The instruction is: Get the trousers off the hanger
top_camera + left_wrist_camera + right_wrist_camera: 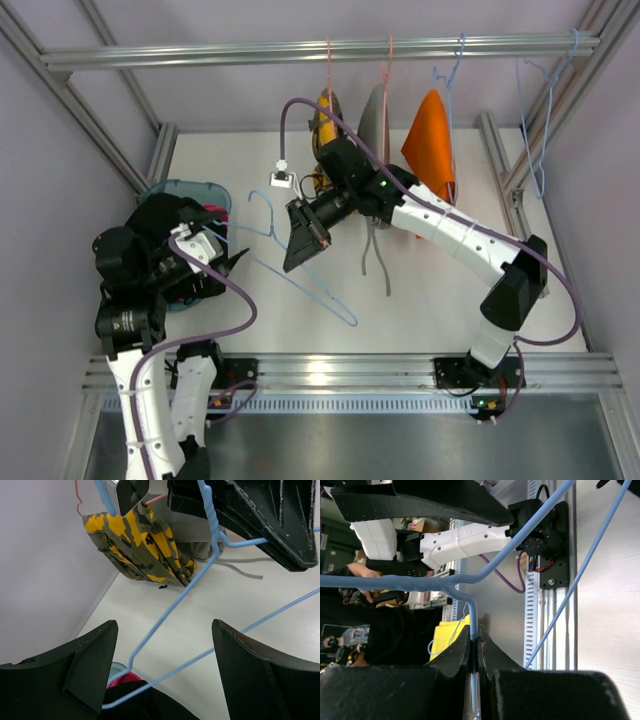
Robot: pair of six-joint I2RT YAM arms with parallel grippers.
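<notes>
1. Enclosure: an aluminium frame (pixel 330 372) with pale lilac walls (pixel 60 150) surrounds a white bench (pixel 430 300).
2. An overhead rail (pixel 250 52) crosses the far end. It carries a yellow camouflage garment (pixel 145 545), a grey garment (pixel 372 115), an orange garment (pixel 432 140) and bare blue hangers (pixel 535 130).
3. A teal basket (pixel 190 186) sits at the bench's left edge, under my left arm.
4. Trousers: the black pair (pixel 165 215) is heaped in the basket, with the pink pair (pixel 122 676) showing beside it. Neither pair is on a hanger.
5. A light-blue wire hanger (pixel 170 610) slants above the bench centre, bare of cloth.
6. My right jaws are clamped on this hanger's wire near the neck.
7. My left jaws stand apart, and the hanger's lower wire passes between them unclamped.
</notes>
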